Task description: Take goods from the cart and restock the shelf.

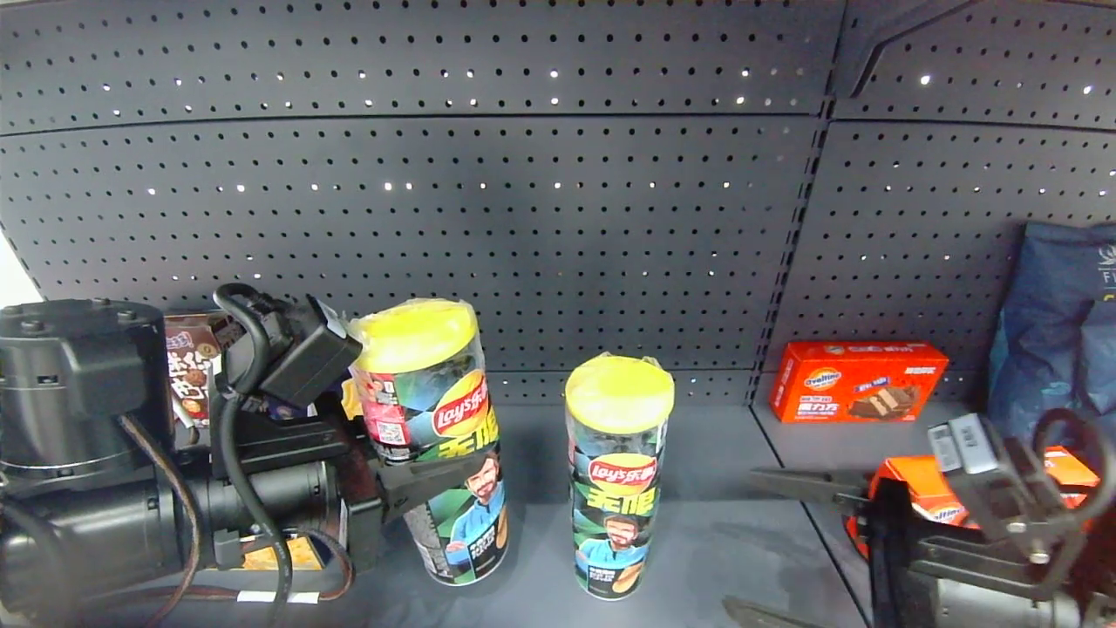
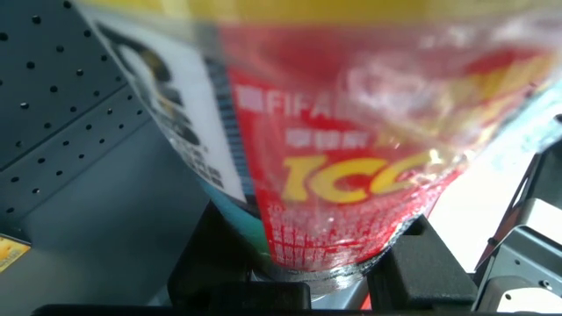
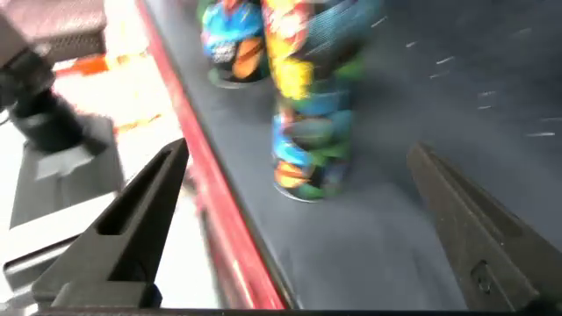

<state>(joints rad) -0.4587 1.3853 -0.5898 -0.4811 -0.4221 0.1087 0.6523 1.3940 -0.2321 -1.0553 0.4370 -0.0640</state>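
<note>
Left gripper (image 1: 418, 488), mine, clamped on an upright can (image 1: 432, 410) at lower left of frame, its base at the shelf (image 1: 715, 541), second can (image 1: 617, 471) just right of it; my right gripper (image 1: 767, 549) gapes empty, lower right.

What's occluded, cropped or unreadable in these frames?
Brown box, head view: mostly hidden behind the left arm.
Blue bag, head view: cut off by the right edge.
Orange pack, head view: partly covered by the right arm.
Held can, left wrist view: too close, blurred.
Standing can, right wrist view: blurred.
</note>
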